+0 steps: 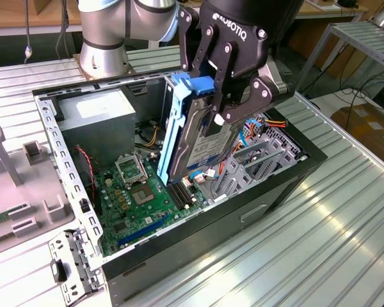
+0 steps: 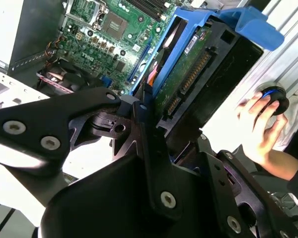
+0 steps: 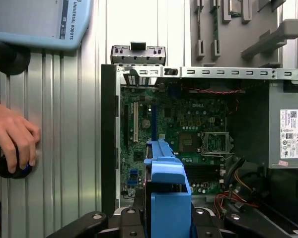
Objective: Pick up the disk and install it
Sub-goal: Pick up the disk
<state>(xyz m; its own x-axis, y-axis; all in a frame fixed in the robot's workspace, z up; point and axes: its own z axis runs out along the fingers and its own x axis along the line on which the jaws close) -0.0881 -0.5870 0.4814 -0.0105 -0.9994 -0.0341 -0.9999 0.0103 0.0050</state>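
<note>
Right now the black pincer point(image 1: 225, 114) grips tight on a flat rectangular disk point(image 1: 200, 146) in bright blue plastic rails, holding it on edge, tilted, over the open grey metal computer case point(image 1: 64, 160) and its green motherboard point(image 1: 131, 198). That case sits on the ribbed metal desk point(image 1: 320, 217). Nearby a person's hand point(image 2: 256, 126) rests on a black-and-blue knob point(image 2: 270, 95).

Robotics lab: ribbed metal workbench point(image 1: 345, 211), opened computer case point(image 1: 198, 240), teach pendant point(image 3: 39, 22).
</note>
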